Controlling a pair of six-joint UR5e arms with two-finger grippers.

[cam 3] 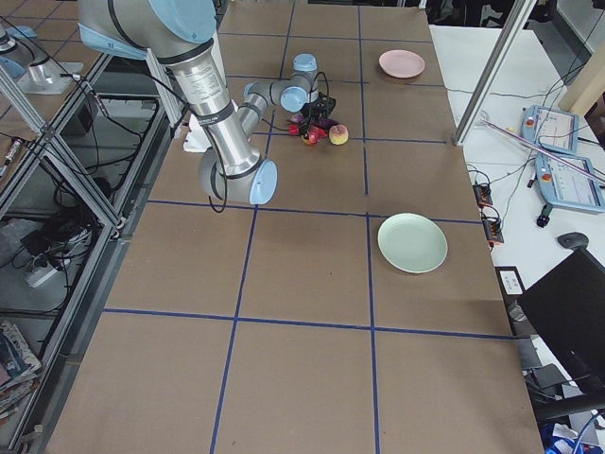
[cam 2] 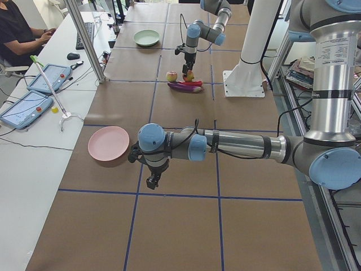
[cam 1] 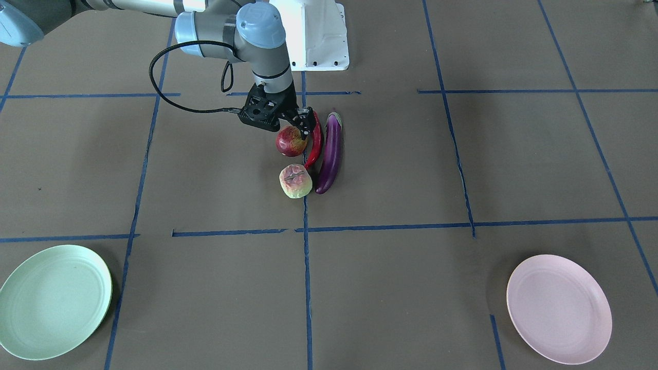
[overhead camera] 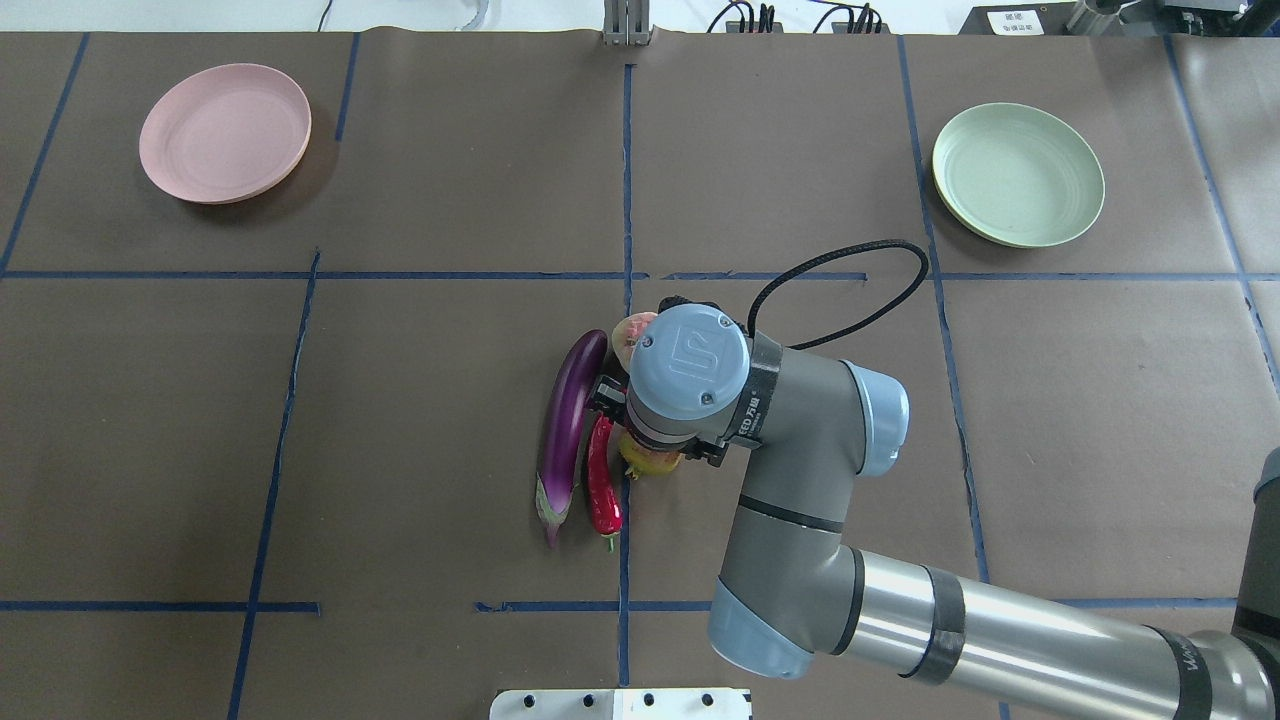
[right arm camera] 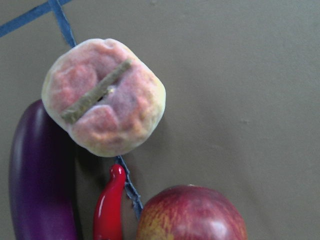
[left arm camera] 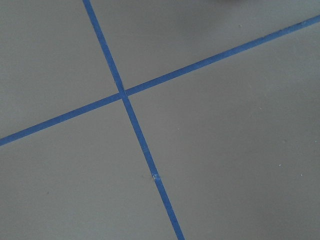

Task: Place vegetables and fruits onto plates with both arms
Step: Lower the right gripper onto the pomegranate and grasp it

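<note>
My right gripper [cam 1: 296, 129] hangs open just over the dark-red fruit [cam 1: 291, 143], one finger [cam 1: 308, 125] beside its top. The red chili [cam 1: 314, 146] and purple eggplant [cam 1: 330, 152] lie side by side next to it. The pale pink-blushed fruit [cam 1: 295, 181] sits just beyond. The right wrist view shows the pale fruit [right arm camera: 105, 117], eggplant [right arm camera: 37, 175], chili [right arm camera: 110, 210] and dark-red fruit [right arm camera: 192, 215]. The mint plate [overhead camera: 1018, 175] and pink plate [overhead camera: 225, 132] are empty. My left gripper [cam 2: 152, 180] hovers near the pink plate [cam 2: 109, 143]; I cannot tell its state.
The white base block [cam 1: 318, 36] stands behind the produce. A black cable loop [cam 1: 159, 87] hangs off the right wrist. Blue tape lines [left arm camera: 125, 95] cross the brown table. A side table with tablets [cam 2: 28, 107] and a seated operator show in the exterior left view.
</note>
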